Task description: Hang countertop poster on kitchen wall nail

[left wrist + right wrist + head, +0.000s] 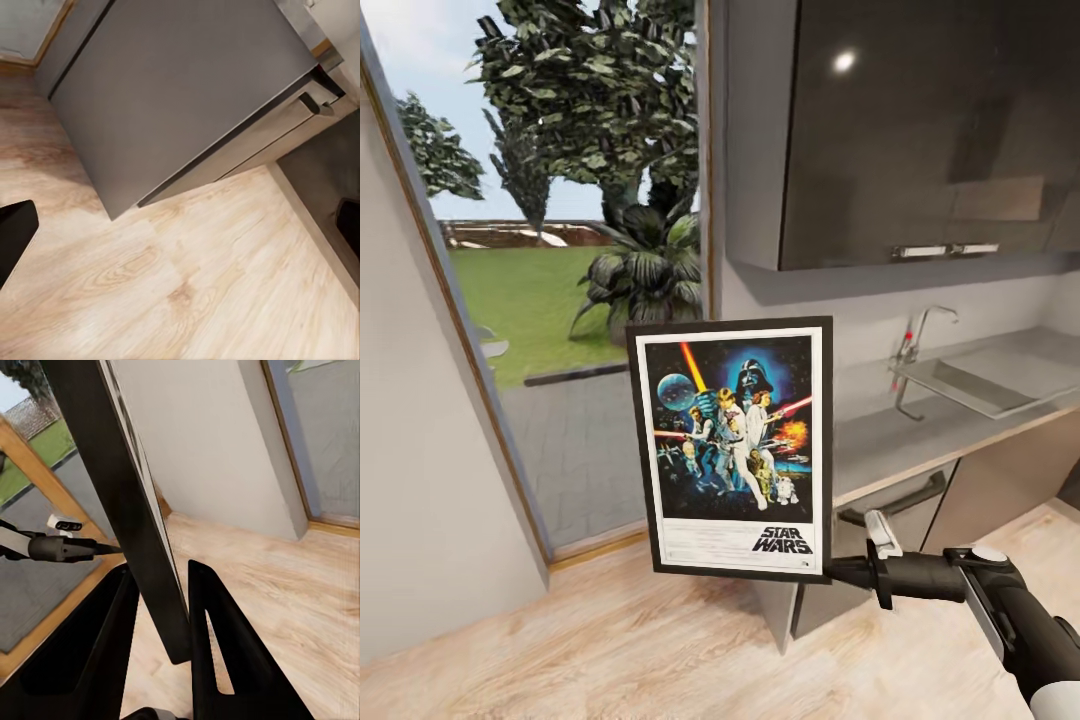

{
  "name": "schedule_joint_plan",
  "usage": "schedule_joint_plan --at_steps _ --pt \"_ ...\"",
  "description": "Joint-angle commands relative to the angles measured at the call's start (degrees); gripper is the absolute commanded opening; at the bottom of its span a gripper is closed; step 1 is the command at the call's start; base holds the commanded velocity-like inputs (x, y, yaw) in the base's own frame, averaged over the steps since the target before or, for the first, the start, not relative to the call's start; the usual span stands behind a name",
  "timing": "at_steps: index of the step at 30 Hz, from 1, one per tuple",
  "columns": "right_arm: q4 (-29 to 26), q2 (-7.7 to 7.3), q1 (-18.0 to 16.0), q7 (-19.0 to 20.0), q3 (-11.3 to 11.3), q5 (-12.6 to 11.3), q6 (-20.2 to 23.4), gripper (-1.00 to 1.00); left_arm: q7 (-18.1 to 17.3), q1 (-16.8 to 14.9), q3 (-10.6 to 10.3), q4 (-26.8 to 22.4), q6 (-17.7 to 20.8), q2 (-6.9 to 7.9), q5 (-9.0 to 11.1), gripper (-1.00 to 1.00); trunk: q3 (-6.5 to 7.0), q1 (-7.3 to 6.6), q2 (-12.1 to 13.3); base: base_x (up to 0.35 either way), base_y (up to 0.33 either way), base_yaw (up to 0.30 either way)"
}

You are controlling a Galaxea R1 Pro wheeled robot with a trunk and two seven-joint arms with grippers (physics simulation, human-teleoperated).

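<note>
Head view, room: a kitchen corner with a pale wood-plank floor (660, 650), a white wall (410, 480) at the left and a tall window (570, 250) giving onto lawn and trees.
Counter: the grey kitchen counter (890, 440) runs along the far wall at the right, with a steel sink (980, 385) and tap (920, 335) set into it; dark cabinet fronts (960, 500) stand below, a glossy dark wall cupboard (920, 120) hangs above.
Poster: the poster (735, 450) is off the counter, held upright in the air in front of the counter's near end, its face toward the camera and the title at the bottom.
Right claw: the right claw (838, 572) grips the frame's lower right corner; in the right wrist view the fingers (217, 637) close on either side of the black frame edge (127, 495).
Left claw: the left claw (180, 232) is spread wide over bare floor beside a grey cabinet (172, 97); only dark fingertips (15, 232) show at the picture's edges.
Obstructions: the poster covers part of the window and the counter's end.
</note>
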Motion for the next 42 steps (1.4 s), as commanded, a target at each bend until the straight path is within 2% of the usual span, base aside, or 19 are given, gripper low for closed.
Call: schedule_joint_plan --at_steps 1,23,42 --pt "0.0 -0.02 0.0 0.2 0.0 -0.1 0.7 -1.00 -0.1 -0.1 0.5 0.1 -0.3 -0.01 -0.4 1.00 -0.14 0.04 -0.1 0.000 0.088 0.287" --pt "-0.1 -0.02 0.0 0.2 0.0 -0.1 0.6 -1.00 -0.1 -0.1 0.5 0.1 -0.3 -0.01 -0.4 1.00 -0.14 0.04 -0.1 0.000 0.257 0.287" --pt "-0.1 0.02 0.0 0.2 0.0 -0.1 0.5 -1.00 -0.1 -0.1 0.5 0.1 -0.3 -0.01 -0.3 1.00 -0.14 0.04 -0.1 0.000 0.014 0.287"
